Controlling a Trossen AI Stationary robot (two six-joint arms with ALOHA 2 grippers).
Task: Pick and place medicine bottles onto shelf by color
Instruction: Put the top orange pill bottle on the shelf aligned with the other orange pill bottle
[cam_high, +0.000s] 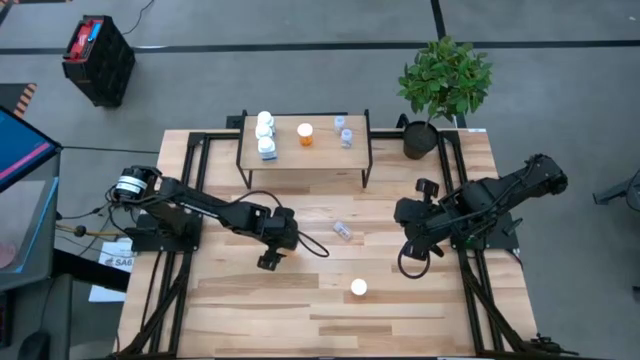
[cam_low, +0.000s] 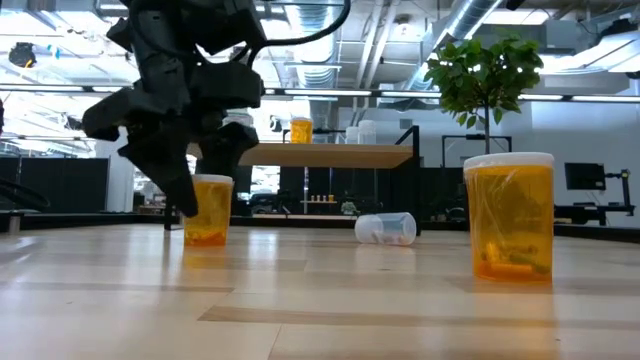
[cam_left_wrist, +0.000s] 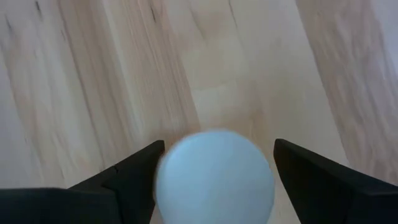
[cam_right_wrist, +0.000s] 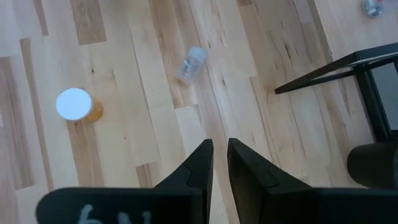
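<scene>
Your left gripper (cam_high: 271, 256) hangs low over the slatted table (cam_high: 250, 310), in front of the shelf (cam_high: 304, 152). Its two fingers (cam_left_wrist: 134, 171) straddle the white cap of an upright orange bottle (cam_low: 208, 209). In the left wrist view there is daylight between the cap (cam_left_wrist: 214, 174) and the finger on one side, while the other finger looks almost against it. So the jaws stand apart around the bottle, not clamped on it. You approach from above at a slight tilt, likely because the bottle stands upright and the cap is the easiest part to bracket.

Your right gripper (cam_right_wrist: 219, 160) waits above the table's right half, its fingers close together with only a narrow slit between them and nothing held.

On the shelf, the white bottles (cam_high: 265, 135) sit clustered at the left end, one orange bottle (cam_high: 305, 133) stands in the middle, and two small clear bottles (cam_high: 343, 131) sit toward the right. That layout gives you the colour zones, so the bottle between your fingers belongs beside the middle orange one.

Left on the table are a clear bottle lying on its side (cam_high: 342, 231) between the arms and a second orange bottle (cam_high: 358, 288) standing nearer the front edge.

Before lifting, you need both fingers seated on the cap; a one-sided touch could tip it.
</scene>
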